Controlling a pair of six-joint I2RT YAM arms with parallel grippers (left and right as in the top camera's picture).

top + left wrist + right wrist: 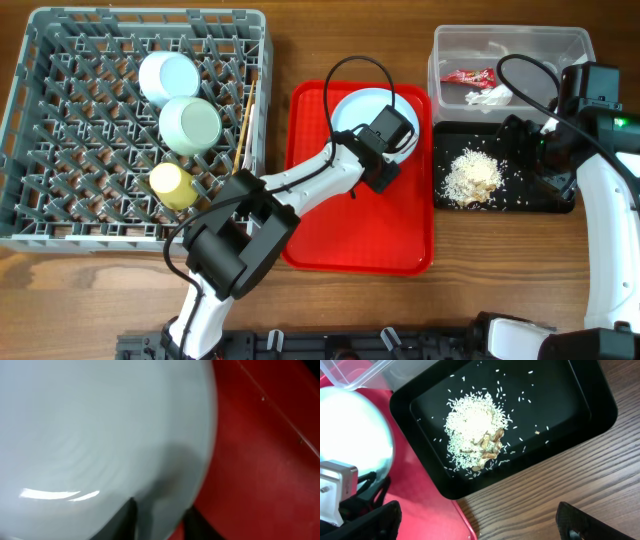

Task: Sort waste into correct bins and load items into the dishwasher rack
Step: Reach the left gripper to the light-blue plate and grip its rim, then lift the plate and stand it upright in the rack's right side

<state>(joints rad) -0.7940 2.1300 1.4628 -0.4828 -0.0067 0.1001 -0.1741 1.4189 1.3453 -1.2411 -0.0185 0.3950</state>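
The dishwasher rack (100, 232) sits well off to the left of the left pincer (160, 521), and the red serving tray (340, 235) lies directly beneath that pincer. To its right are the black tray (545, 195) and, beyond that, the clear tub (520, 40). The right pincer (522, 140) hangs near the black tray, fingers spread wide with nothing between them.

The white plate (350, 110) rests on the red tray's far end, right at the left pincer. In the wrist view one finger lies over the plate's face and the other outside its rim, so the jaws straddle the edge. Whether they actually pinch it I cannot tell.

The plate is round, so no long axis matters. What counts is that its place lies leftward, in the rack — and the left arm is plainly the nearer.

Already racked: pale saucer (168, 77), mint bowl (190, 124), yellow cup (172, 185), chopsticks (243, 125). Rice scraps (472, 178) sit in the black tray, and the wrapper (468, 76) and tissue (490, 96) in the tub.
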